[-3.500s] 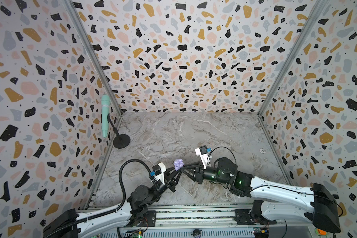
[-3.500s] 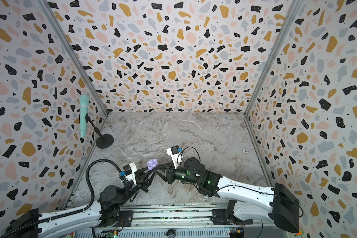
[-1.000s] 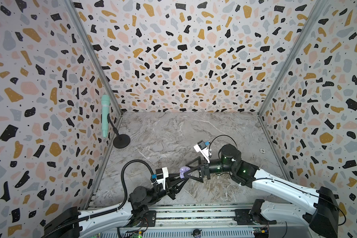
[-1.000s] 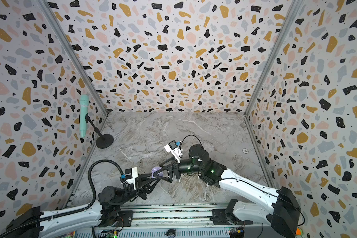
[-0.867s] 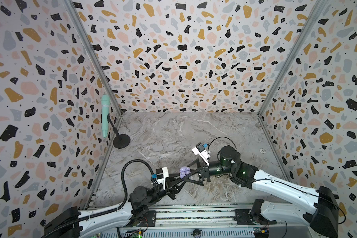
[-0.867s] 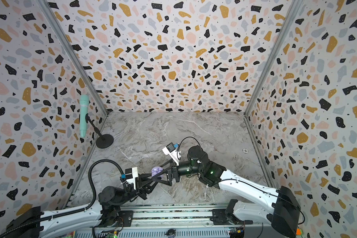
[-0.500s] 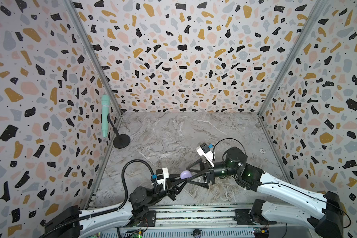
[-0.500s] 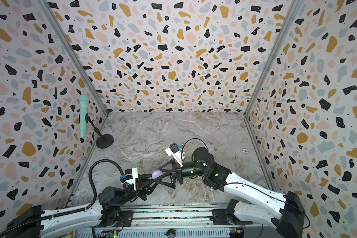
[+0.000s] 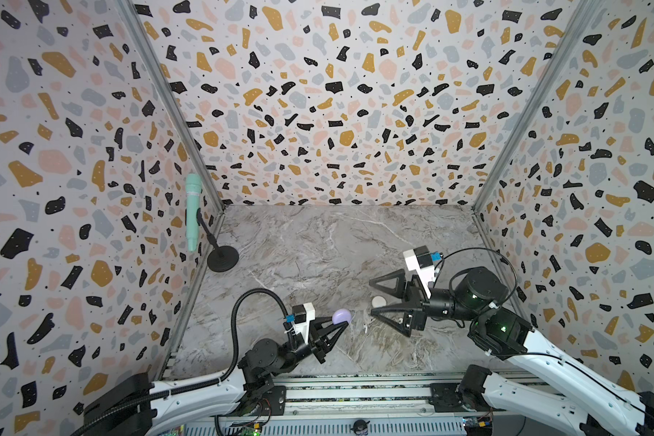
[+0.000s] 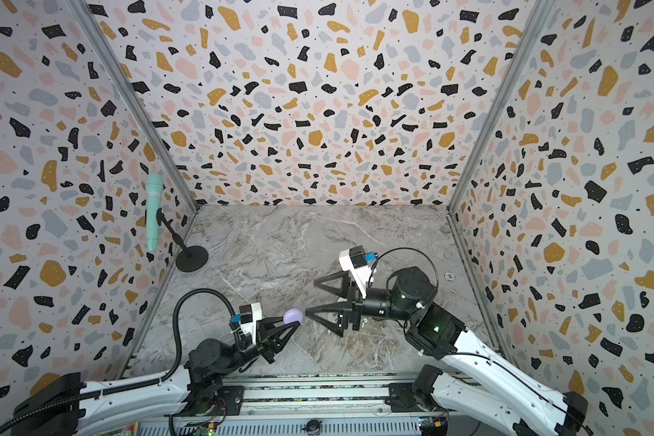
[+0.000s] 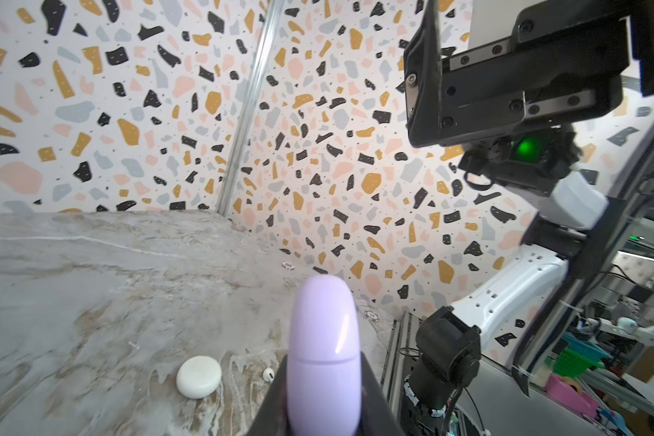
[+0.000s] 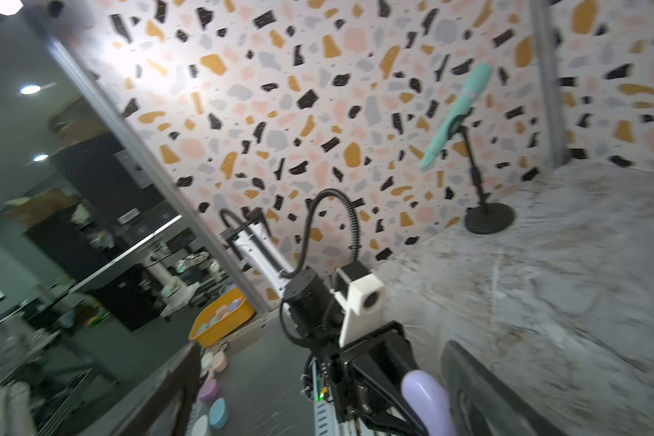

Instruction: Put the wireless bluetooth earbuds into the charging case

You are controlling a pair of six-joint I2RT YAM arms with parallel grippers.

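So the marble table (image 9: 318,241) is mostly left bare, with the earbud gear bunched toward the near edge, where it can be reached easily by both arms. The right gripper (image 9: 371,296) is held off the surface with its jaws spread as wide as they go and pointed across at the other arm, presumably so something small can be pinched next. The left gripper (image 9: 340,325) is clamped tight on the lavender charging case (image 9: 341,315), which is kept lifted and edge-up, likely so it's presented steady to the other arm. In the left wrist view the case looks closed along its seam, though that can't be called for sure, and no lavender buds are seen. A white charging case (image 9: 379,301) is left flat on the table near the right gripper's tips. One white earbud (image 9: 366,327) is lying loose just beside it, not yet seated. Its twin is lying loose nearby too.
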